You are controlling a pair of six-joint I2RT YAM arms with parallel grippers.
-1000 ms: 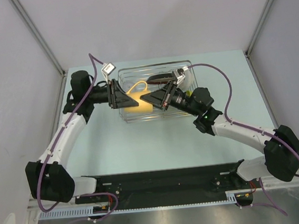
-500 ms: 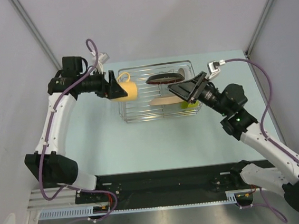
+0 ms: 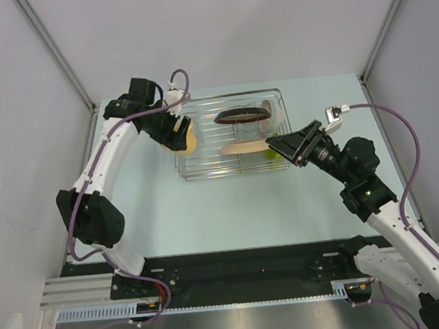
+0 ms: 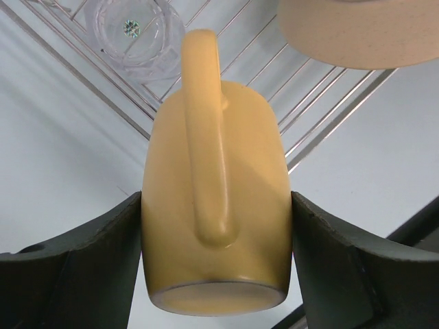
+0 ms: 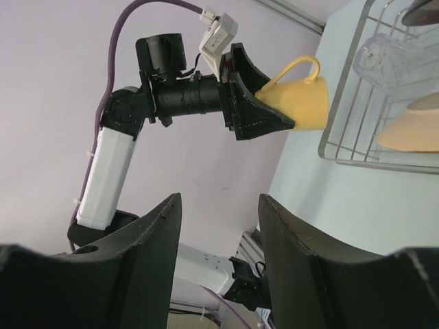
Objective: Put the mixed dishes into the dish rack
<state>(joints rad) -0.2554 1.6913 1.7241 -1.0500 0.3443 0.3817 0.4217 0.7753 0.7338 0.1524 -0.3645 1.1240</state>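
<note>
1. Left gripper [image 3: 176,131]: fingers pinch the yellow handled cup [image 4: 216,199] across its sides. The cup is tipped, with the handle facing the wrist camera and the base toward the palm.
2. Cup location: in the air at the left end of the wire dish rack [image 3: 205,175], toward the far-left corner. It looks to be right at the rim. From these angles I can't tell if it hangs fully inside the rim or partly outside.
3. Right gripper [image 5: 219,226]: fingers spread, nothing between them. It hangs off the rack's right end, above the table [image 3: 232,210].
4. Already in the rack:
   - the clear glass [image 4: 134,31] at the left end, just beside the cup
   - the dark-red-rimmed plate [image 3: 242,116] upright along the far side
   - the beige plate [image 3: 243,147] in the middle, leaning low
5. Step, as judged: placing the cup. It has not been let go.
6. Risk: if the cup is let go over the rim wire, it could roll out onto the table, because it is tipped and round.
7. Risk: lowering toward the far-left corner could knock the glass, which is light and would slide or topple.
8. Risk: the handle or a finger could catch on a tine or grid wire and drag the rack along the table when the arm pulls back.
9. Risk: the glazed sides are held by friction only, so the cup could swivel in the grip if it touches a wire.
</note>
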